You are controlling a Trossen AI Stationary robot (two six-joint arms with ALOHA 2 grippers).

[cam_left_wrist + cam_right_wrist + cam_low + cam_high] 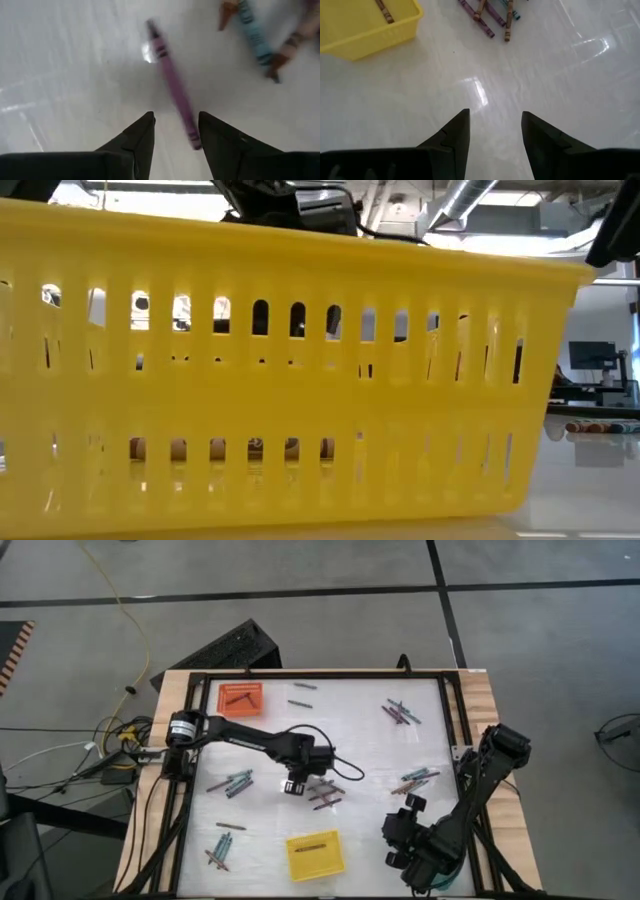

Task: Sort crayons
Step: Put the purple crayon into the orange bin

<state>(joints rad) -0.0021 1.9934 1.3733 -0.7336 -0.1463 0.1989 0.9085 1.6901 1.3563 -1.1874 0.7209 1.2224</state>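
Purple crayon (172, 90) lies on the white table (75, 75), its near end between my left gripper's (176, 131) parted fingers, unclamped; right gripper (495, 130) waits open near the yellow tray (355, 25)

Crayons (322, 790) are scattered in clusters across the counter (350, 740), with one tray (240, 698) near its far left corner and another tray (315, 855) at its near edge.

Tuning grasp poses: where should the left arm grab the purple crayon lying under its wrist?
Take the purple crayon across its mid-shaft, coming straight down from above. It lies flat on the table, clear of the neighbouring crayons. The left gripper already has its jaws open at one end; probably shift along the shaft first.
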